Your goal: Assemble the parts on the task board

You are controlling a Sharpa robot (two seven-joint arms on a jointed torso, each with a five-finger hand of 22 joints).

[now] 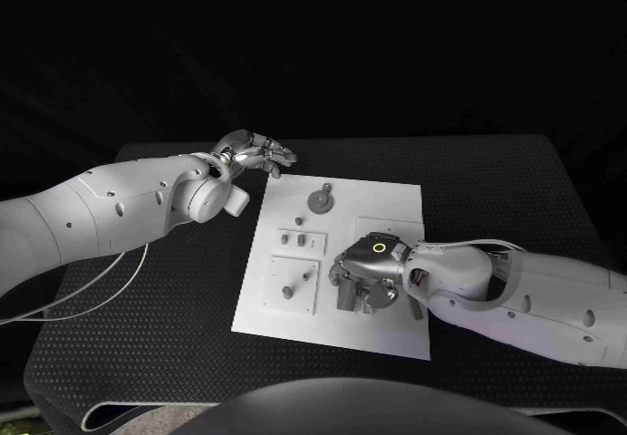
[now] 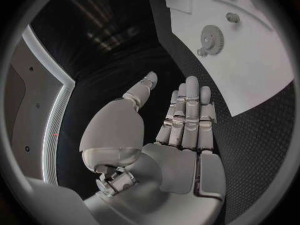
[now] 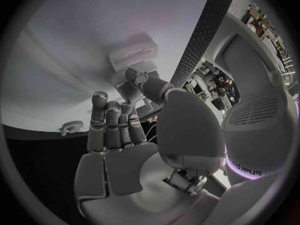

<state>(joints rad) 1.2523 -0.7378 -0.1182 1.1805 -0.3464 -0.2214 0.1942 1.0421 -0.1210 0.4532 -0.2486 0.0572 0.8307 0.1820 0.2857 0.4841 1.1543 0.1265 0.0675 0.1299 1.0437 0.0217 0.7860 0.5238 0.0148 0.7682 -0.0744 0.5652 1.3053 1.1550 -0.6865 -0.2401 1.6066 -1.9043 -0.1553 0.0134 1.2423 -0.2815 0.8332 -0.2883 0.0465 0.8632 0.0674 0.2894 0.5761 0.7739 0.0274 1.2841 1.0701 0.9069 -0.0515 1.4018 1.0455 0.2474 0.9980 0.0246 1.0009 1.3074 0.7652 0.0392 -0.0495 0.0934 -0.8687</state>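
Note:
The white task board [image 1: 392,204] lies in the middle of the table. A grey gear [image 1: 322,198] rests near its far edge, with small grey pegs [image 1: 287,292] scattered on its left half. My left hand [image 1: 255,152] hovers just off the board's far left corner, fingers straight and apart, palm empty [image 2: 181,130]; the gear [image 2: 210,37] lies beyond its fingertips. My right hand [image 1: 364,276] is low over the board's right half, fingers [image 3: 112,125] pointing down at the plate with a grey part held between thumb and fingers. Its thumb tip is close to a raised white block [image 3: 133,55]; contact is unclear.
A cable [image 1: 91,290] trails over the black table [image 1: 170,344] under my left arm. A raised square plate [image 1: 294,283] sits on the board's near left part. The table's near edge runs just below the board.

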